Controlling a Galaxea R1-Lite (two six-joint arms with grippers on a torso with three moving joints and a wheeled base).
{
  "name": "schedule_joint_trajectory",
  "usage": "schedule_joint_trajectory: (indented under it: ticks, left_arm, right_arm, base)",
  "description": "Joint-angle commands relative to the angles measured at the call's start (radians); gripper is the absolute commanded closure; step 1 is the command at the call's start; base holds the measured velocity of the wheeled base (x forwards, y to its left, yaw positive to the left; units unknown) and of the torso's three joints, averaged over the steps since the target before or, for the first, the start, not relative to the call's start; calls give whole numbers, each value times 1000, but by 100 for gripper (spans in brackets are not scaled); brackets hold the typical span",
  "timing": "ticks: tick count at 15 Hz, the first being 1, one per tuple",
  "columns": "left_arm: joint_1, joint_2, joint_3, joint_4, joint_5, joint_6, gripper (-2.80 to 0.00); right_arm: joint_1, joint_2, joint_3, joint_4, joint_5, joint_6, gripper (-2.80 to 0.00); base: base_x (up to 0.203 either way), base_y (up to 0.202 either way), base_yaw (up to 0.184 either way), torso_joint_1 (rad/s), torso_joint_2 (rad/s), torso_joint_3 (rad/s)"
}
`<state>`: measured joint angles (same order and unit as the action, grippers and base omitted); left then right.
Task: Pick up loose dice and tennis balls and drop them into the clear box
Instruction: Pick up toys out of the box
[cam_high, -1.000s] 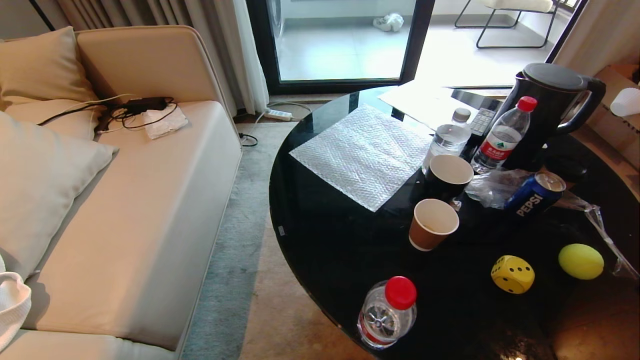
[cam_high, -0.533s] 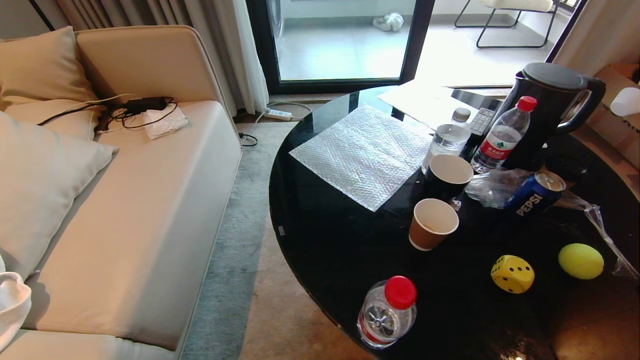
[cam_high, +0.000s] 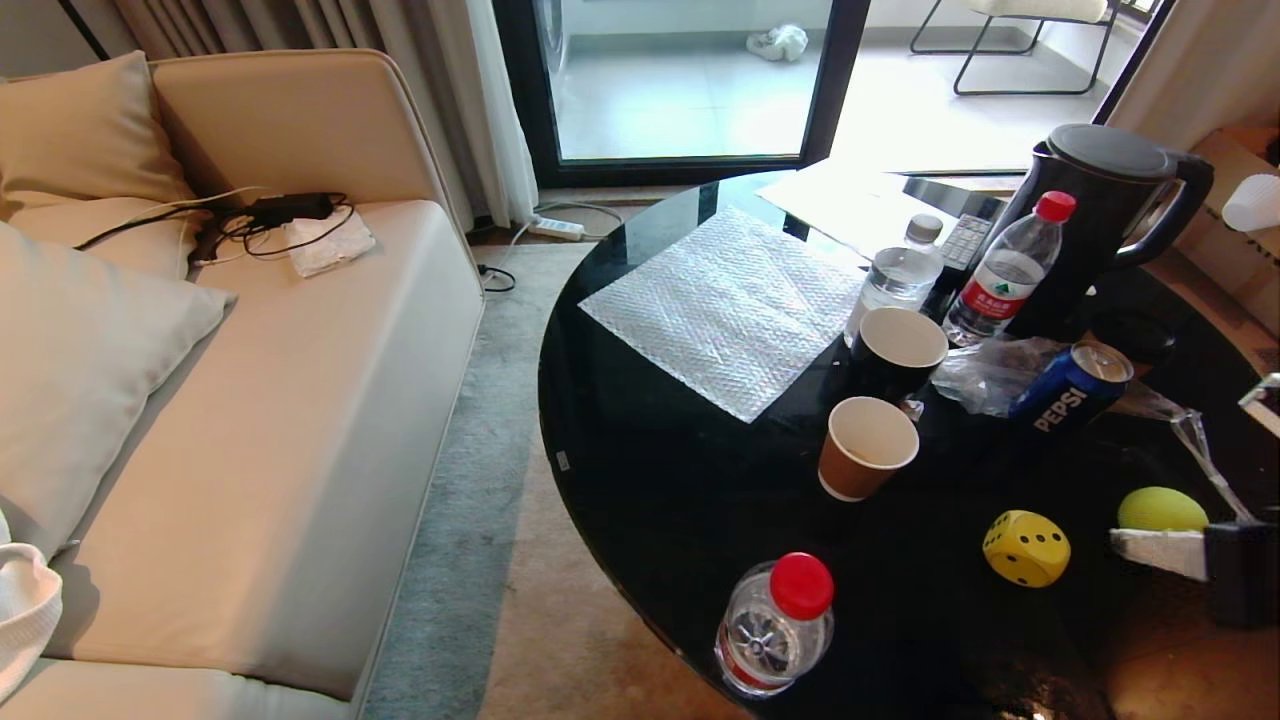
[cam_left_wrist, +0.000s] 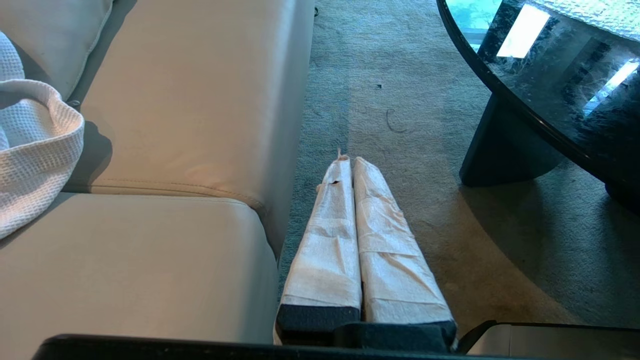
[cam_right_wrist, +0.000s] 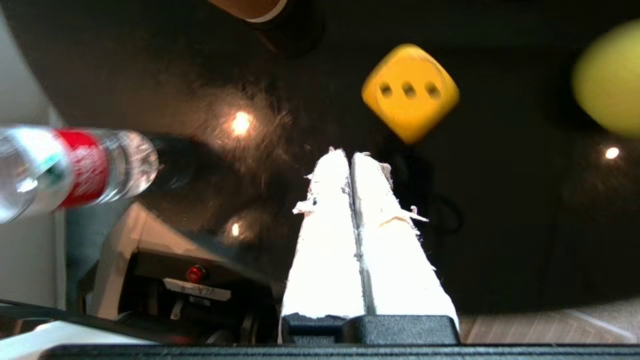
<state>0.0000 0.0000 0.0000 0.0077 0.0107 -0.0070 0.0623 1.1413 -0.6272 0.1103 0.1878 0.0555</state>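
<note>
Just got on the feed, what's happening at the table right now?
The right gripper is over the black table's near right edge, shut and holding nothing, beside the tennis ball and right of the yellow die. Both lie loose on the table, ungrasped. The left gripper is shut too, parked high over the carpet beside the sofa. No clear box shows in any view.

black table (cam_high: 640, 480) bearing yellow die (cam_high: 1026, 548)

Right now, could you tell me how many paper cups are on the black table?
2: a brown cup near the table's middle, and a black cup just behind it, beside the bottles. More may hide behind the kettle.
</note>
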Motion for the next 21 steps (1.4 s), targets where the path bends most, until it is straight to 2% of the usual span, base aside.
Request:
schedule_joint_trajectory:
  ticks: [1, 2, 3, 4, 6, 11, 13, 21]
  left_arm:
    - [0, 0, 1, 0, 0, -1, 0]
    - [0, 0, 0, 0, 0, -1, 0]
    - [0, 0, 2, 0, 0, -1, 0]
    - [0, 0, 0, 0, 0, -1, 0]
    - [0, 0, 0, 0, 0, -1, 0]
    - [0, 0, 0, 0, 0, -1, 0]
    - [0, 0, 1, 0, 0, -1, 0]
    - [0, 0, 2, 0, 0, -1, 0]
  right_arm:
    - [9, 190, -7, -48, 8, -32, 0]
    - [10, 206, -14, -58, 5, -52, 0]
    - [5, 206, -14, -58, 2, -68, -280]
    - [1, 208, -13, -58, -3, -77, -280]
    - [-42, 215, -23, -58, -59, -152, -280]
    - [-52, 169, -23, -58, -74, -189, -280]
    - [-52, 196, -1, -58, -108, -247, -280]
    - [-52, 323, 2, -213, -160, -250, -280]
  base:
    - [0, 0, 0, 0, 0, 0]
    - [0, 0, 0, 0, 0, 0]
    - [0, 0, 0, 0, 0, 0]
    - [0, 0, 0, 0, 0, 0]
    - [0, 0, 0, 0, 0, 0]
    - [0, 0, 0, 0, 0, 0]
    - [0, 0, 0, 0, 0, 0]
    - [0, 0, 0, 0, 0, 0]
